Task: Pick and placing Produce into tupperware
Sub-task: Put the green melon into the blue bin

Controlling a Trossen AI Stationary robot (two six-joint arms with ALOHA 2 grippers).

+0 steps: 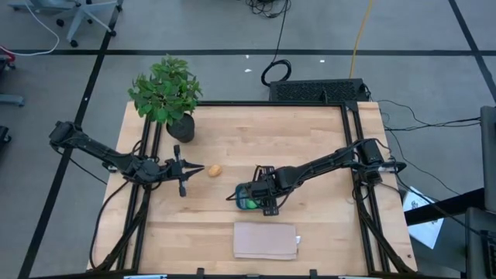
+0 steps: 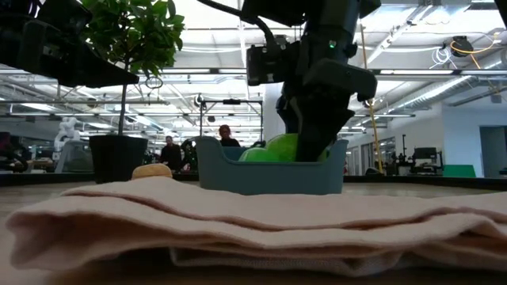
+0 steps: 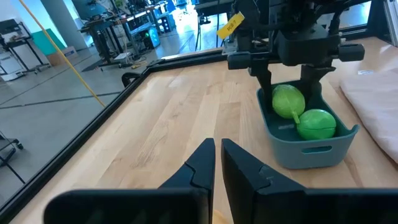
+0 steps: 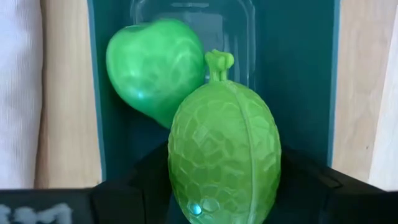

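Netted green fruit between right jaws, over tupperware; left jaws shut.

Both arms are showing as dark, near-black jointed links in the view from above, slim tubes swelling into bulkier housings at the joints. The left arm is tapering into thin pointed fingers, matte black and wedge-shaped, with flat inner faces. The right arm is carrying a blocky black wrist housing, and a yellow tag with dark lettering is hanging beside it. Black cables are trailing from the right arm's base.
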